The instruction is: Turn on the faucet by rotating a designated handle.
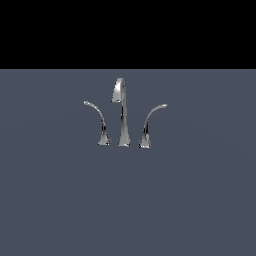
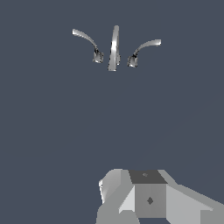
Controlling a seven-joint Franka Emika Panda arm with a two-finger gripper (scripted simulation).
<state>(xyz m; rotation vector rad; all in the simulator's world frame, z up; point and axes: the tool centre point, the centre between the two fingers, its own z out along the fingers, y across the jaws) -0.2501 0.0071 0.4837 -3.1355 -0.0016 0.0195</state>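
Note:
The chrome faucet point(image 1: 121, 112) stands on the grey floor as three slim pieces with flared bases. Its tall hooked spout is in the middle. The handle point(image 1: 97, 118) is the shorter lever on the exterior view's left, arching leftward to a fine tip. A mirror-image lever point(image 1: 151, 121) arches rightward. In the wrist view the faucet point(image 2: 114, 48) is far ahead, and the handle point(image 2: 86, 38) shows there too. My gripper point(image 2: 144, 199) shows only as grey blocks at the picture's edge, well short of the faucet. Its fingertips are hidden. It is out of the exterior view.
Plain dark grey floor point(image 1: 128, 200) stretches all around the faucet. A black band fills the background above the floor's far edge in the exterior view.

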